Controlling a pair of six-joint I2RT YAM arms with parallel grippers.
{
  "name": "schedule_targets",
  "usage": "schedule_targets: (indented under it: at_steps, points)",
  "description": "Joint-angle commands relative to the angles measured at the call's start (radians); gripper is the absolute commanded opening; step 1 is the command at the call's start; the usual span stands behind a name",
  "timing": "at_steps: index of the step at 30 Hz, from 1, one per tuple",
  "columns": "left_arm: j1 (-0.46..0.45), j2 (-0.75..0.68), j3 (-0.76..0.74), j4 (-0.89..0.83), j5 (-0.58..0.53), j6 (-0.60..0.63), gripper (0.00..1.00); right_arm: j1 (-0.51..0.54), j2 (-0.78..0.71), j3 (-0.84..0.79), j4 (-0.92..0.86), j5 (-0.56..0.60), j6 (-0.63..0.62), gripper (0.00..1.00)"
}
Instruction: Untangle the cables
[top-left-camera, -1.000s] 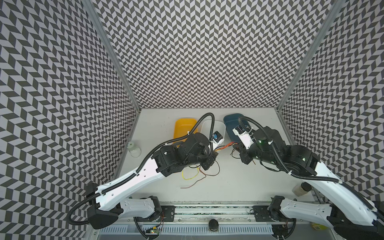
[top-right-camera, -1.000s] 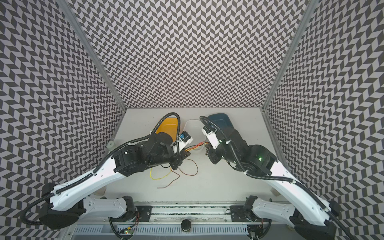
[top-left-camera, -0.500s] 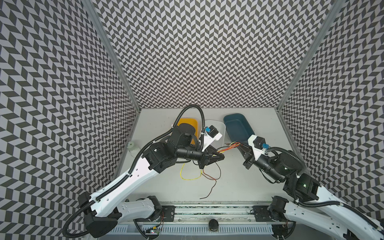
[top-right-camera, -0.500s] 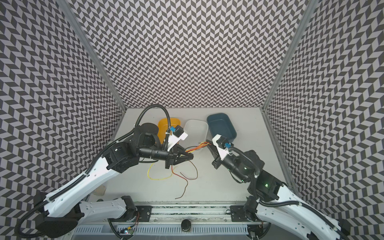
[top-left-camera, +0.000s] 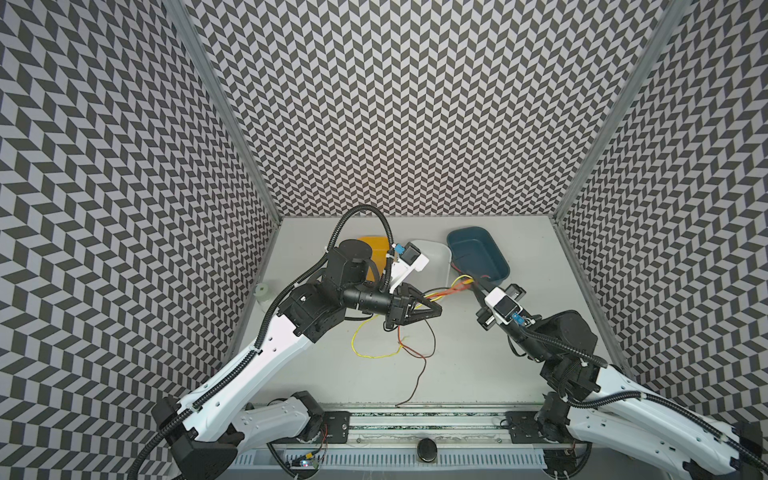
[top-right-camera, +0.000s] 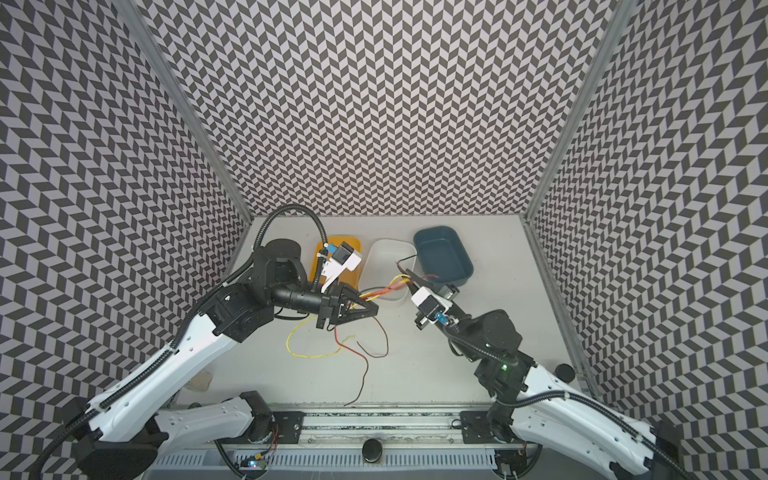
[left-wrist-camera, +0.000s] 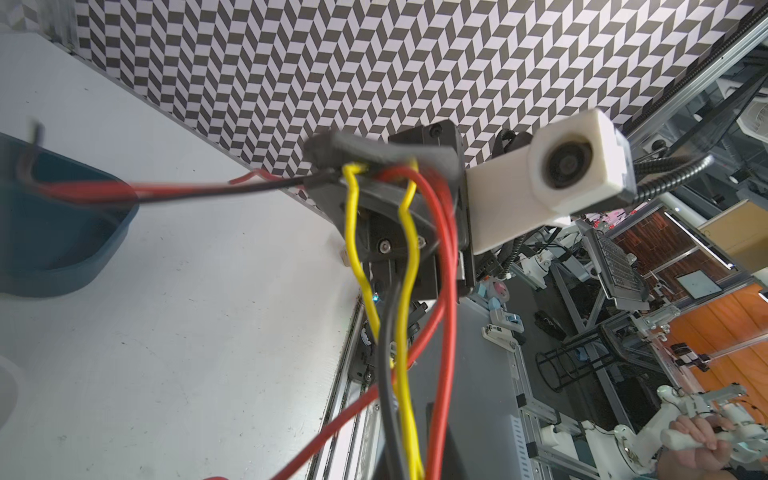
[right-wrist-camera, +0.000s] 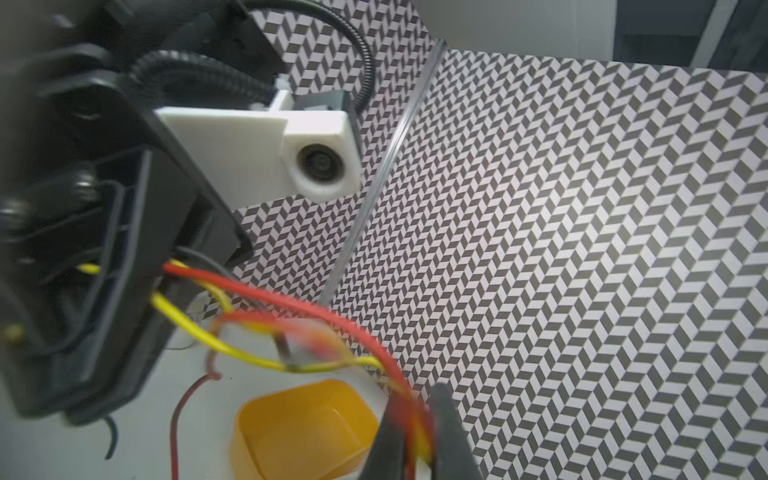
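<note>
Two facing tools (top-left-camera: 436, 310) (top-left-camera: 474, 286) aloft, cables (top-left-camera: 455, 291) between.

In the right wrist view the right gripper (right-wrist-camera: 415, 401) is cut off by the frame edge and smeared. Whether its jaws pinch the cables (right-wrist-camera: 286, 300) or merely flank them is unclear. In the left wrist view those strands blur towards the blue tray (left-wrist-camera: 62, 257), itself cropped. In both top views the left arm (top-left-camera: 266, 361) hides much of the orange tray (top-left-camera: 374, 251), and in the left one its wrist camera (top-left-camera: 410, 261) covers a corner of the white tray (top-left-camera: 438, 258).
</note>
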Motion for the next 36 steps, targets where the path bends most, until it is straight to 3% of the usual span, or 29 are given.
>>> schedule_targets:
  at_steps: [1,5,9,11,14,17,22,24,26,31,36]
  points:
    - [0.007,-0.067,0.001,-0.052,0.153,-0.036,0.0,-0.046,-0.05,0.062,0.144,0.254,-0.01,0.43]
    - [0.011,-0.06,0.014,-0.056,0.159,-0.037,0.0,-0.046,-0.121,0.134,-0.189,0.289,0.213,0.56]
    - [0.011,-0.052,0.027,-0.077,0.149,-0.024,0.0,-0.047,-0.2,0.147,-0.366,0.271,0.439,0.62]
    - [0.005,-0.044,0.035,-0.104,0.123,-0.006,0.0,-0.047,-0.225,0.219,-0.578,0.245,0.645,0.69]
    - [-0.021,-0.03,0.065,-0.208,-0.032,0.08,0.0,-0.046,-0.196,0.381,-0.909,0.169,0.883,0.73]
    - [-0.036,-0.006,0.088,-0.254,-0.154,0.122,0.0,-0.047,-0.13,0.488,-1.145,0.164,1.027,0.75]
    - [-0.033,0.033,0.142,-0.267,-0.365,0.139,0.0,-0.048,-0.146,0.501,-1.187,0.26,1.023,0.81]
    - [-0.032,0.051,0.157,-0.253,-0.4,0.136,0.0,-0.047,-0.154,0.509,-1.18,0.215,1.049,0.82]
    - [-0.024,0.068,0.156,-0.212,-0.369,0.111,0.0,-0.048,-0.138,0.51,-1.148,0.074,1.072,0.83]
    - [-0.002,0.082,0.145,-0.144,-0.263,0.059,0.0,-0.047,-0.078,0.555,-1.198,-0.049,1.071,0.82]
    - [-0.005,0.063,0.089,-0.093,-0.215,0.024,0.0,-0.047,-0.069,0.496,-1.059,-0.253,1.101,0.81]
